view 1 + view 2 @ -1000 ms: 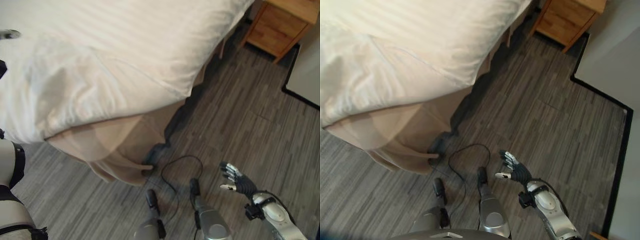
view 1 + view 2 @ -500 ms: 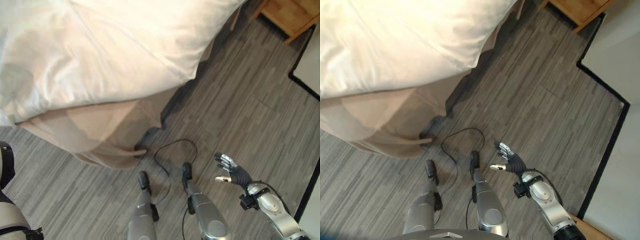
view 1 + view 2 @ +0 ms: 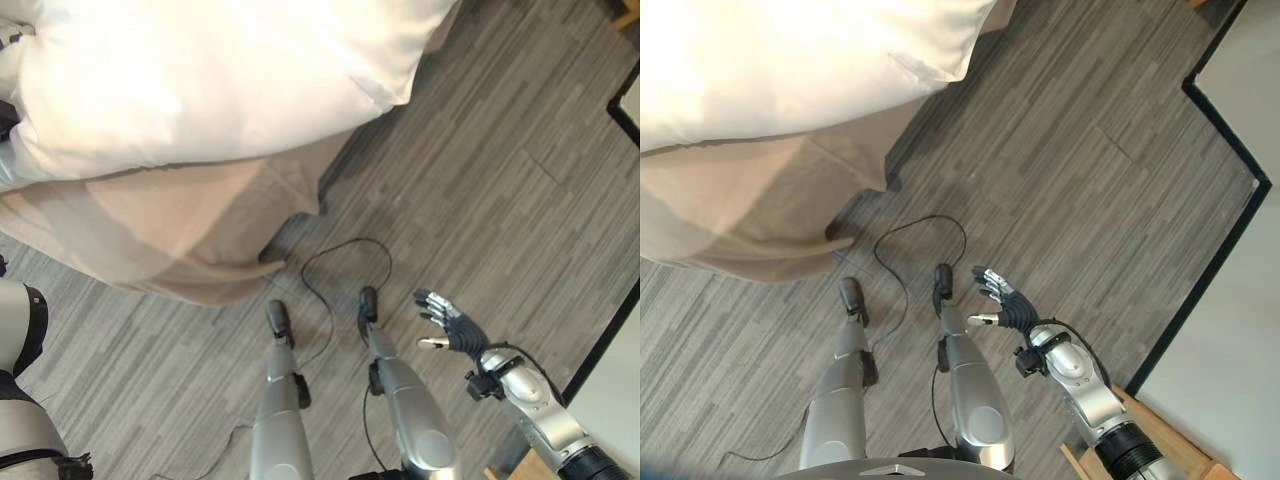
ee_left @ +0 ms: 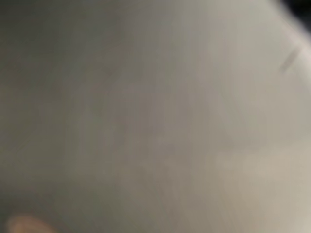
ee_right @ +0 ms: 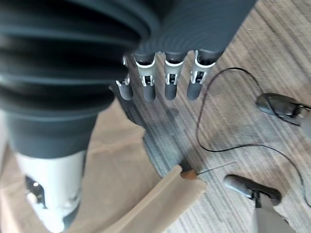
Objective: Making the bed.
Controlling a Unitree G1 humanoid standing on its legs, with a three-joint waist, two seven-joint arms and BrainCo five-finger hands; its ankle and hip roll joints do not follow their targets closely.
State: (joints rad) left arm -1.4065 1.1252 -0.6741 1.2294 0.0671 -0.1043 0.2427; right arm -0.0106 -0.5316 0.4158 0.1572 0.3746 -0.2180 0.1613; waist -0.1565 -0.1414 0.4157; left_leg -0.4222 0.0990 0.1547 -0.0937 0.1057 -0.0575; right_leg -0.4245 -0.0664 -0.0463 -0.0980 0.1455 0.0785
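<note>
The white duvet (image 3: 200,80) covers the bed at the upper left, and its corner hangs over the edge. Under it the beige bed skirt (image 3: 170,230) drops to the floor in folds. My right hand (image 3: 445,325) hovers over the floor at the lower right, well away from the bed, open with straight fingers (image 5: 167,77) and nothing in it. The right wrist view looks past them to the bed skirt (image 5: 121,170). The dark cover of my left hand (image 3: 7,115) sits at the left edge against the duvet. Pale cloth (image 4: 155,116) lies very close in the left wrist view.
Grey wood-plank floor (image 3: 1070,150) runs along the bed's side. A black baseboard (image 3: 1230,215) and a pale wall close it off on the right. The corner of a wooden piece (image 3: 1160,465) shows at the bottom right.
The whole picture has shifted, so the camera moved: the bed sits higher in view and the wooden nightstand has slid out. My right hand stays open over the floor.
</note>
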